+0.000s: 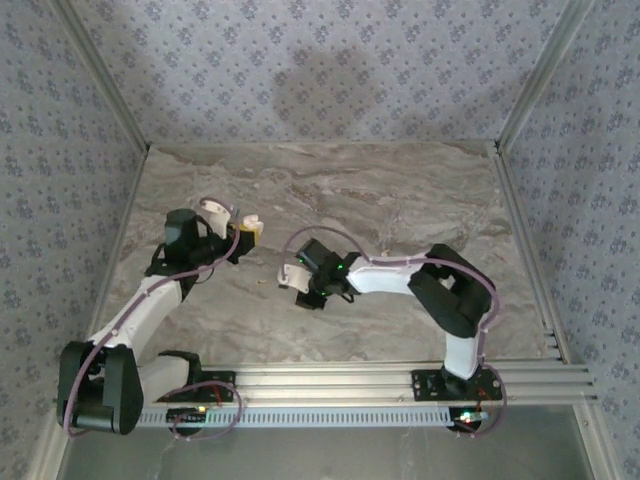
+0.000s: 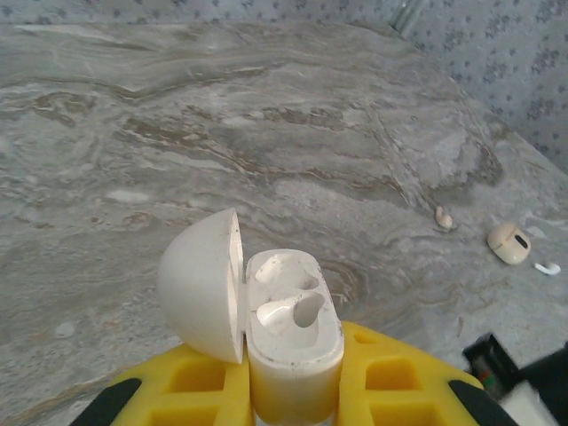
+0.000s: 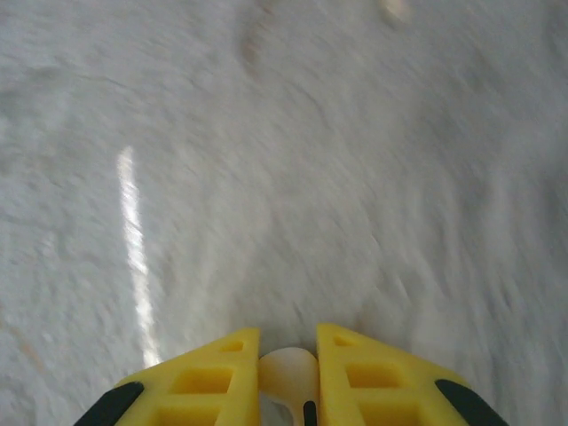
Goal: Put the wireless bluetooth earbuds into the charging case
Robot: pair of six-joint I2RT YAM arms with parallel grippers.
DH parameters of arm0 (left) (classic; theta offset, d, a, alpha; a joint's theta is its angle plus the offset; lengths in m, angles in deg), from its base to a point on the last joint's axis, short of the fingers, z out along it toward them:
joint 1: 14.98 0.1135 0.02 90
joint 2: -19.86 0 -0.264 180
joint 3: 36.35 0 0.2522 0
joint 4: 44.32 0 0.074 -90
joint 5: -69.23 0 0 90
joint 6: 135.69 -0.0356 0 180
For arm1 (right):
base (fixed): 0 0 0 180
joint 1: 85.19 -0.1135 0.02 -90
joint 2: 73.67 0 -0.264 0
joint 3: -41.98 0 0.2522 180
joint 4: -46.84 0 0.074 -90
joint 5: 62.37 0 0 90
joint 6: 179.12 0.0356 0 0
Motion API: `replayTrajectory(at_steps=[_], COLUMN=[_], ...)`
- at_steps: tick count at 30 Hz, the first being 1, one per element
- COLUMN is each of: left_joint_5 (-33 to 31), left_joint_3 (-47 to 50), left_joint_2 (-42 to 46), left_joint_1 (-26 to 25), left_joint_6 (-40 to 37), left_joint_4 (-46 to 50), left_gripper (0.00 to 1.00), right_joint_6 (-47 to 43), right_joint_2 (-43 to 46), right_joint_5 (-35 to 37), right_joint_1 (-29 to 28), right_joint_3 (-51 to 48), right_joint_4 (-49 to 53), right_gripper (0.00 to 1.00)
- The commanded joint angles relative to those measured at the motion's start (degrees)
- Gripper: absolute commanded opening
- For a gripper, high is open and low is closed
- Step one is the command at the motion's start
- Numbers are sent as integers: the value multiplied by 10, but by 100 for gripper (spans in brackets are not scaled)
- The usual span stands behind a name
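Left hand clamps the open charging case; right hand pinches something pale.

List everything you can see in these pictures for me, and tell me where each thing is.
charging case: one, cream-white, lid open, both sockets empty, held in the left gripper.
small rounded piece: one, cream, between the right gripper's fingers; perhaps an earbud, too blurred to be sure.
peach-tan piece: one, rounded, lying on the table.
white bit: one, tiny, on the table beside the peach-tan piece.
tan bit: one, tiny, on the table.
table: one, grey marbled.
walls: blue-grey patterned, around the table.
left gripper: one, yellow fingers, shut on the case.
right gripper: one, yellow fingers, shut on the rounded piece.
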Motion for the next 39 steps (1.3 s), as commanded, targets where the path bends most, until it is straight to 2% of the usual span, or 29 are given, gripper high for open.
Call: replayTrajectory(at_steps=[1,6,12,14,17,19,25,28,30,39], left_joint_5=[13,11,11,12,8,5,1,-2,-2,6], left_joint_3=[-30,-35,-46,-48,-52,-53,-55,-55,-55,-51], left_joint_2=[-8,-16,-29,-34,-44,-49,-50,-48,-47,-44], left_joint_1=[-14,-27,-50,-61,-77,-85,-92,-92,-92,-92], left_joint_6=[-21,-21,-39,-44,-47,-49,-45,-43,-40,-37], left_joint_4=[11,6,14,11,11,13,13,15,16,11], left_gripper=[19,19,19,19,19,19,19,19,19,19], right_joint_6=[152,282,420,448,468,485,581,639,642,573], right_joint_2=[45,107,184,211,251,280,336,329,310,160], right_joint_5=[111,189,232,233,217,205,142,99,73,54], right_joint_1=[14,18,25,29,42,47,94,130,141,123], right_joint_3=[-55,-116,-190,-204,-205,-190,-124,-87,-62,55], right_joint_4=[21,49,71,78,104,141,270,349,385,463], right_gripper=[21,21,23,28,42,49,50,49,49,49])
